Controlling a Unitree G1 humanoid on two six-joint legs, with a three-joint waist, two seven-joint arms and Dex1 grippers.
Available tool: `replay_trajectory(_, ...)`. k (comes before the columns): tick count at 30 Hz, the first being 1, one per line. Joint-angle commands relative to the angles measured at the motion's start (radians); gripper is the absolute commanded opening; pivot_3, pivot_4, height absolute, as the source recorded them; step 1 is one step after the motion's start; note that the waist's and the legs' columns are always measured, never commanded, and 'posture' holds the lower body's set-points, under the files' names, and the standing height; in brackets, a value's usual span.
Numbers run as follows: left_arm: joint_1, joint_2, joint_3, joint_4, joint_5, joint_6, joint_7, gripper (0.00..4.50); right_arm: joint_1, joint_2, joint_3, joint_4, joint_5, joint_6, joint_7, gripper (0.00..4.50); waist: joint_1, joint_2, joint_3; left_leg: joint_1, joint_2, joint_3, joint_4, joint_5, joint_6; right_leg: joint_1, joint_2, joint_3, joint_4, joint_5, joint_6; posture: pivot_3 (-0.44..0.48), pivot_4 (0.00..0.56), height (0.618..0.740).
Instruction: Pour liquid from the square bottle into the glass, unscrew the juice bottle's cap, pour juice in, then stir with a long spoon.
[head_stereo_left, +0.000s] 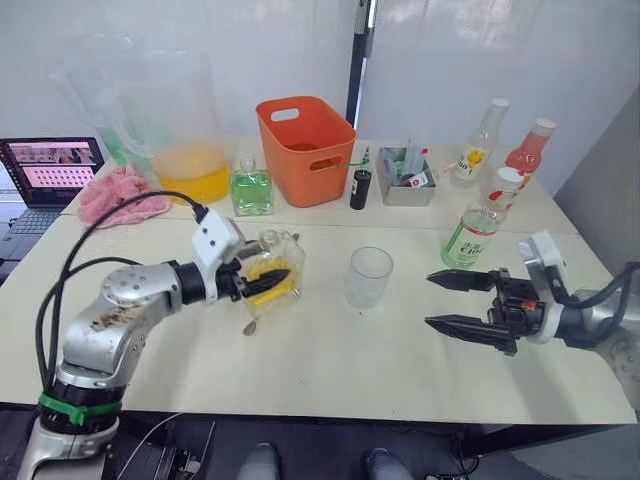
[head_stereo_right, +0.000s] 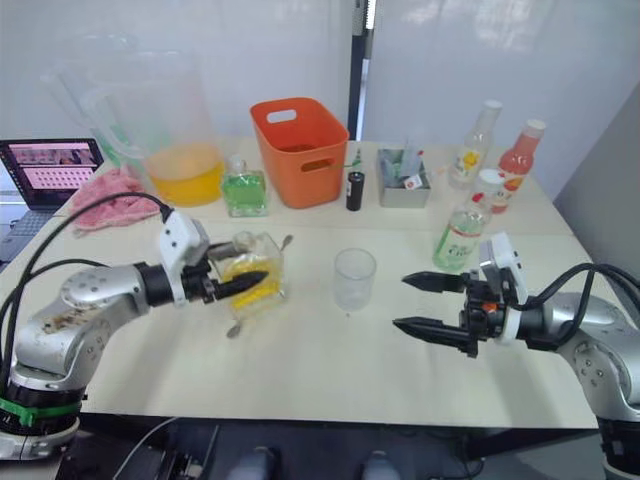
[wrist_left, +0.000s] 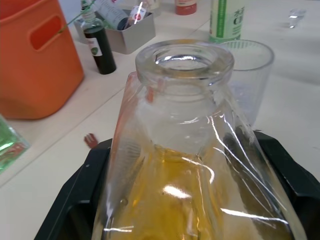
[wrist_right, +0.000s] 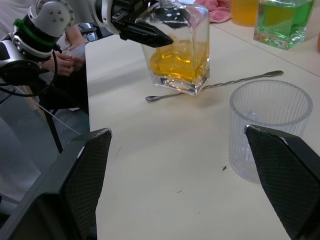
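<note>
On the left we see the left gripper (head_stereo_left: 268, 283) pinching the square bottle (head_stereo_left: 272, 272), unstoppered, tilted over the long spoon (wrist_right: 215, 85). The empty glass (head_stereo_left: 368, 277) stands mid-table. The right gripper (head_stereo_left: 453, 301) hovers spread; the juice bottle (head_stereo_left: 480, 222) stands beyond it.

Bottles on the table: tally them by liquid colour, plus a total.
Yellow liquid: 1, the squat clear square glass bottle, held in the left pincer
Green liquid: 1, the similar square bottle
Pale liquid: 2, the green-and-white-labelled plastic bottle and the slim yellow-labelled bottle
Pink-red: 1, the pink-red bottle
Dark: 1, the small dark bottle
Total: 6
</note>
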Motion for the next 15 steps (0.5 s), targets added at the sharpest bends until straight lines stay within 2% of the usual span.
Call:
replay_trajectory(1, -0.085, 0.012, 0.013, 0.028, 0.029, -0.025, 0.026, 2.82, -0.018, 0.01, -0.016, -0.014, 0.005, -0.018, -0.012, 4.49, 0.0, 0.0, 0.0, 0.0, 0.0, 0.0, 0.0, 0.0, 0.0, 0.0, 0.0, 0.0, 0.0, 0.0, 0.0, 0.0, 0.15, 0.74)
replay_trajectory(8, -0.279, -0.039, -0.062, 0.216, 0.143, -0.108, 0.072, 2.82, 0.029, 0.041, -0.049, -0.065, 0.016, -0.018, -0.065, 4.49, 0.004, -0.002, 0.001, -0.001, 0.0, -0.002, 0.001, 0.0, 0.0, 0.0, 0.002, -0.001, 0.001, 0.0, 0.0, 0.0, 0.15, 0.74)
replay_trajectory(10, -0.345, -0.06, -0.096, 0.279, 0.183, -0.175, 0.062, 2.82, 0.062, 0.052, -0.069, -0.095, 0.023, -0.021, -0.09, 4.49, 0.008, -0.002, 0.001, -0.001, 0.0, -0.002, 0.001, 0.0, 0.0, -0.001, 0.002, -0.001, 0.0, 0.0, 0.0, 0.0, 0.15, 0.74)
replay_trajectory(13, -0.368, -0.07, -0.107, 0.317, 0.204, -0.216, 0.049, 2.82, 0.076, 0.057, -0.078, -0.11, 0.026, -0.021, -0.102, 4.49, 0.009, -0.002, 0.001, -0.002, 0.0, -0.003, 0.0, 0.0, 0.0, -0.001, 0.002, -0.001, 0.0, 0.0, 0.0, 0.0, 0.15, 0.74)
replay_trajectory(15, -0.423, -0.097, -0.14, 0.396, 0.244, -0.326, 0.032, 2.82, 0.107, 0.065, -0.103, -0.133, 0.033, -0.019, -0.124, 4.49, 0.01, -0.002, 0.001, -0.002, 0.0, -0.003, 0.0, 0.0, 0.0, -0.001, 0.002, -0.001, 0.0, 0.001, 0.0, 0.0, 0.15, 0.74)
